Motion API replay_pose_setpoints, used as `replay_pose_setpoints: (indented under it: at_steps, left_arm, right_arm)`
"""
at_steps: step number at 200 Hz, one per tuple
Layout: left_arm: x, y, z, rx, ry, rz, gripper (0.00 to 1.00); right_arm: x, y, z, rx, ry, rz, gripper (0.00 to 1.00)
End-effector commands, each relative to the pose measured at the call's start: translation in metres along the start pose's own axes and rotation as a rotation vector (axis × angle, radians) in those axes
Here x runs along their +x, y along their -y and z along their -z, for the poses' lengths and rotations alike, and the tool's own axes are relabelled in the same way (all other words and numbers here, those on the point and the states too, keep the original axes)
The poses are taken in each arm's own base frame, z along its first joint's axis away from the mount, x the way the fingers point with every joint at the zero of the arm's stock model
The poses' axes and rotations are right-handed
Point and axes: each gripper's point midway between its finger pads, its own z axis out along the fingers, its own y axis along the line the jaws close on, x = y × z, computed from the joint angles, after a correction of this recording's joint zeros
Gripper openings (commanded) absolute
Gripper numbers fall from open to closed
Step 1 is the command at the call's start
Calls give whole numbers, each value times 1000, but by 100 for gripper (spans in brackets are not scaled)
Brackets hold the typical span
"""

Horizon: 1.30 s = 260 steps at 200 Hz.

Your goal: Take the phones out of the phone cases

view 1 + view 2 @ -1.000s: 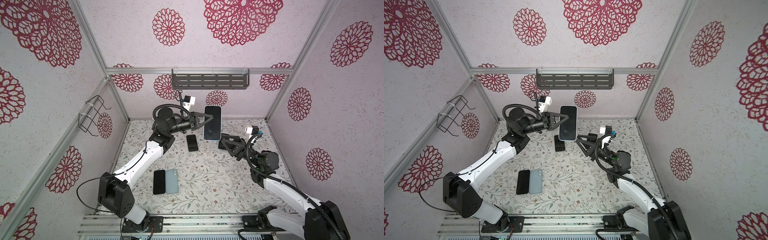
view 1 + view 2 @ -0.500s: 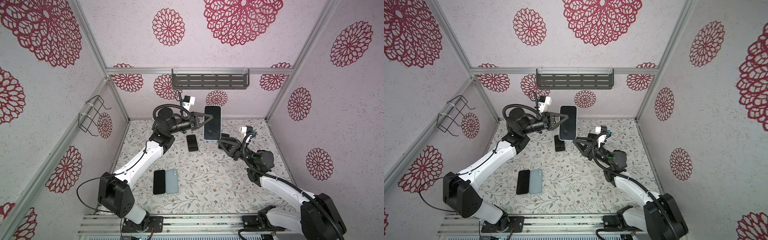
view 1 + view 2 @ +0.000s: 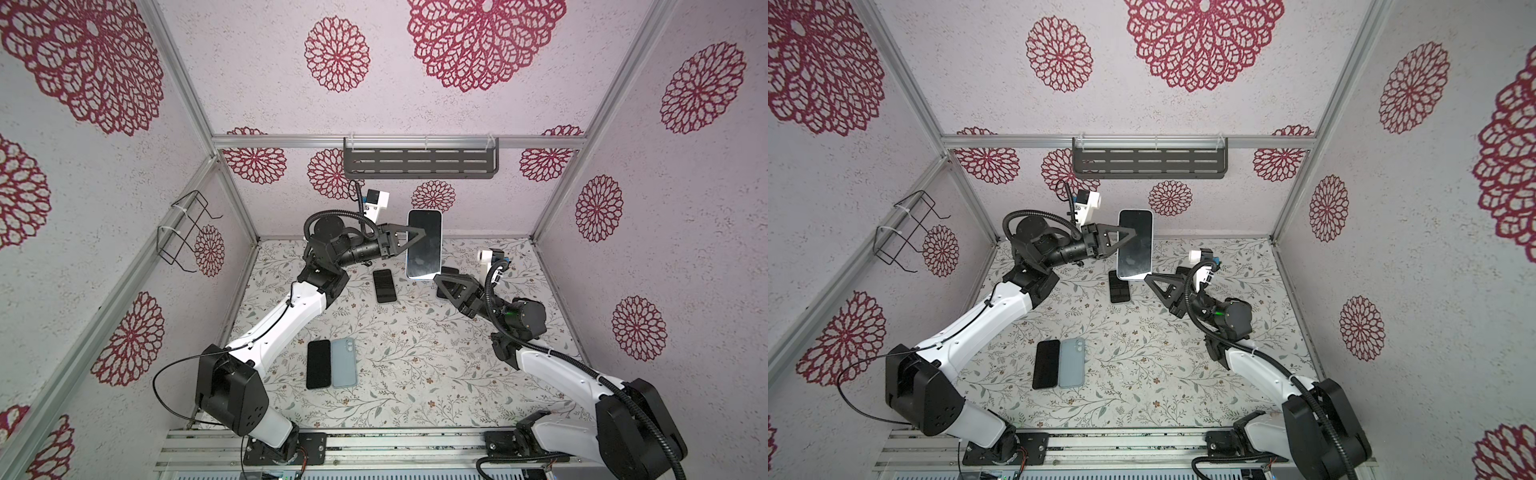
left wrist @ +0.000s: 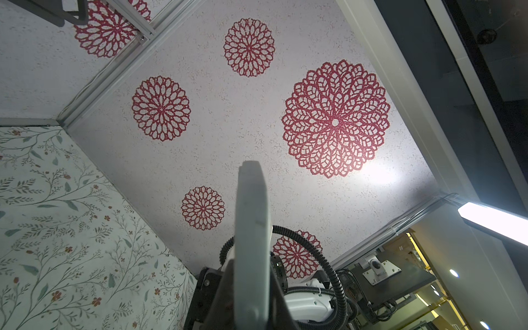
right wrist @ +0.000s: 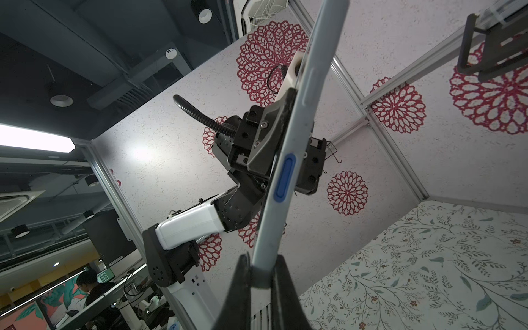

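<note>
Right arm has closed in since a second ago: the right gripper [image 3: 436,279], which then hung apart from the cased phone [image 3: 424,245] with jaws half spread, now sits at its lower corner with jaws drawn narrow. Left arm unchanged. In both top views the cased phone [image 3: 1135,245] is held upright in the air over the far middle of the table [image 3: 415,353], dark screen toward the cameras, clear of the surface. The left gripper [image 3: 417,237] is clamped on its long edge at about mid-height, one finger lying across the screen. The right gripper [image 3: 1147,277] meets the bottom corner from the other side. In the right wrist view the cased phone [image 5: 288,137] runs edge-on, pale, with a blue side button [image 5: 284,178]; the right gripper [image 5: 261,267] has a finger on each face of the lower end, both touching, so it pinches that end. In the left wrist view the cased phone [image 4: 253,228] rises edge-on from the left gripper [image 4: 250,303], tight on it. On the table, a small black phone [image 3: 383,286] lies flat just below the held one. Nearer the front, a second black phone [image 3: 318,364] and a pale blue handset [image 3: 344,362], lenses up, lie side by side, touching. A dark shelf [image 3: 419,163] hangs on the back wall.
</note>
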Motion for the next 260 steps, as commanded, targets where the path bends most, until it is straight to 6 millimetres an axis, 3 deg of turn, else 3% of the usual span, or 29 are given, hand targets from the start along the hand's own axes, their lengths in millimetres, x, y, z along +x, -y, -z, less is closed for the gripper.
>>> replay_pose_setpoints:
  at_steps: [1, 25, 47, 97, 125, 163, 170, 177, 184, 207, 213, 229, 260]
  left_arm:
    - [-9, 23, 0, 46, 20, 35, 0]
    - [-7, 21, -4, 50, 2, 97, 0]
    - [1, 20, -12, 47, -29, 132, 0]
    - [25, 12, -26, 12, -100, 171, 0]
    - [28, 11, -27, 0, -105, 167, 0]
    - [17, 22, -19, 8, -60, 114, 0]
    - [13, 23, -16, 4, -40, 99, 0]
    - [8, 24, -12, 3, -19, 84, 0]
    - [3, 27, -9, 2, 7, 66, 0]
    - [-14, 26, 3, -16, 119, 14, 0]
    - [-18, 27, 5, -11, 145, 4, 0]
    - [-24, 23, 5, -19, 191, -10, 0]
    - [-33, 20, 8, 5, 299, -3, 0]
  right_arm:
    - [1, -42, 2, -171, -31, 230, 0]
    - [19, -61, 8, -299, -122, 448, 0]
    - [28, -62, 6, -378, -207, 602, 0]
    - [-2, -41, -8, -370, -194, 766, 0]
    - [-20, -33, -10, -311, -115, 808, 0]
    - [-24, -26, 12, -153, 34, 777, 0]
    - [-24, -27, 19, -122, 62, 761, 11]
    - [-22, -28, 26, -91, 89, 737, 32]
    - [-24, -26, 35, -37, 133, 703, 40]
    - [-26, -8, 51, 139, 214, 548, 51]
    - [-24, -5, 52, 176, 228, 501, 57]
    - [-14, -6, 44, 194, 217, 423, 68]
    - [-11, -10, 26, 170, 236, 297, 75]
